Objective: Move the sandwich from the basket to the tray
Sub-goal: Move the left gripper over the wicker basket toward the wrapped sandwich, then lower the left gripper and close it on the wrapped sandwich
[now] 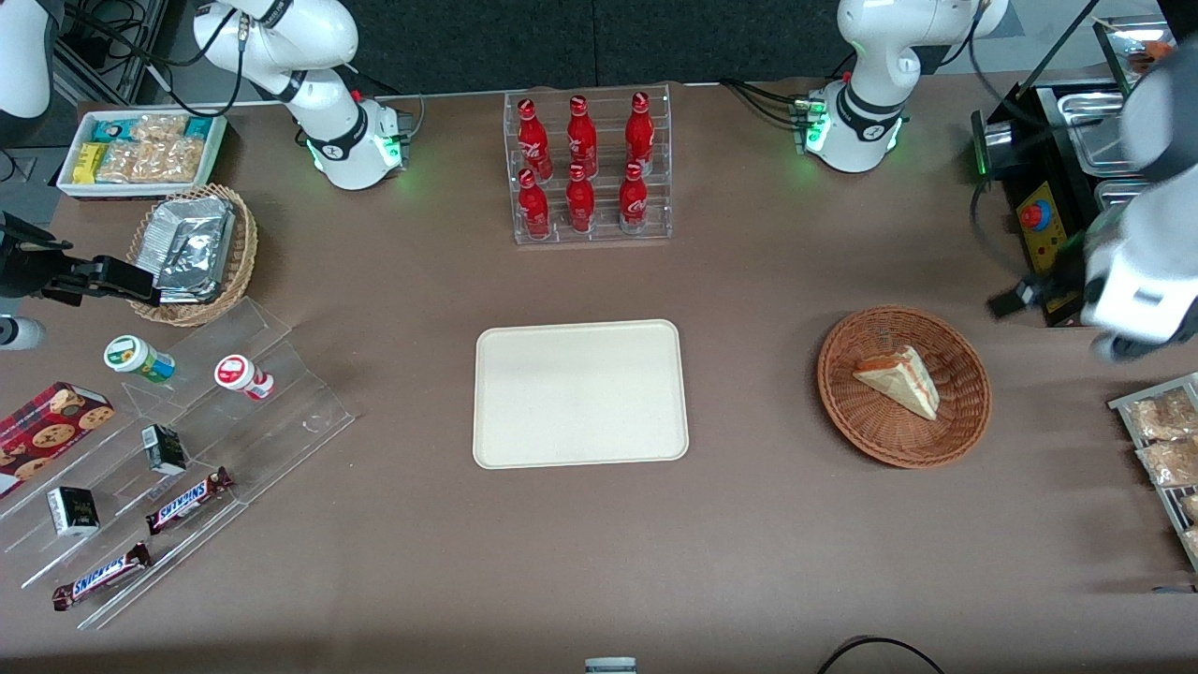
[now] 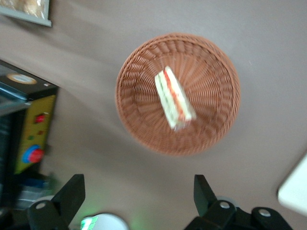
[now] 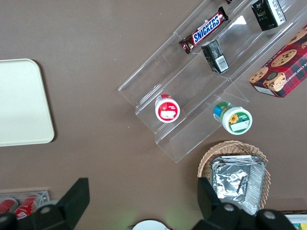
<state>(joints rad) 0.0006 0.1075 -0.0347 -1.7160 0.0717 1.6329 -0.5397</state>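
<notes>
The sandwich (image 1: 898, 379), a white triangular wedge with orange-red and green filling, lies in the round reddish-brown basket (image 1: 964, 421) toward the working arm's end of the table. The cream-white tray (image 1: 580, 393) lies flat mid-table with nothing on it. My gripper (image 1: 1020, 295) hovers above the table beside the basket, toward the working arm's end, apart from it. In the left wrist view the gripper (image 2: 138, 187) is open with only bare table between its fingers; the sandwich (image 2: 173, 98), the basket (image 2: 211, 67) and a tray corner (image 2: 295, 189) show there.
A black machine with a red button (image 1: 1034, 217) stands close by my gripper. Packets on a rack (image 1: 1161, 440) lie at the working arm's end. A rack of red bottles (image 1: 585, 168) stands farther from the camera than the tray. Snack displays (image 1: 178, 440) sit toward the parked arm's end.
</notes>
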